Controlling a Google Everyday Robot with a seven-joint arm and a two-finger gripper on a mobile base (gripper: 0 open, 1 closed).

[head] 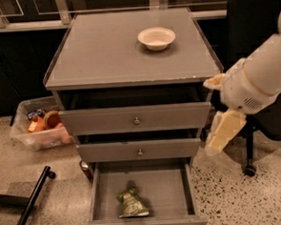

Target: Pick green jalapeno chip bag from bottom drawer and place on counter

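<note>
The green jalapeno chip bag (132,203) lies crumpled on the floor of the bottom drawer (101,193), near its front middle. That drawer is pulled wide open; the two shallower drawers above it are only slightly out. The counter (108,49) is the grey cabinet top, with a white bowl (156,38) on its back right part. My gripper (224,132) hangs off the white arm at the right, just past the cabinet's right side, level with the top drawer. It is above and to the right of the bag and holds nothing.
A clear plastic bin (38,124) with orange items stands on the floor left of the cabinet. A black bar (29,207) lies at the lower left. A black office chair (255,40) stands behind my arm at the right. A can (86,169) stands by the cabinet's left foot.
</note>
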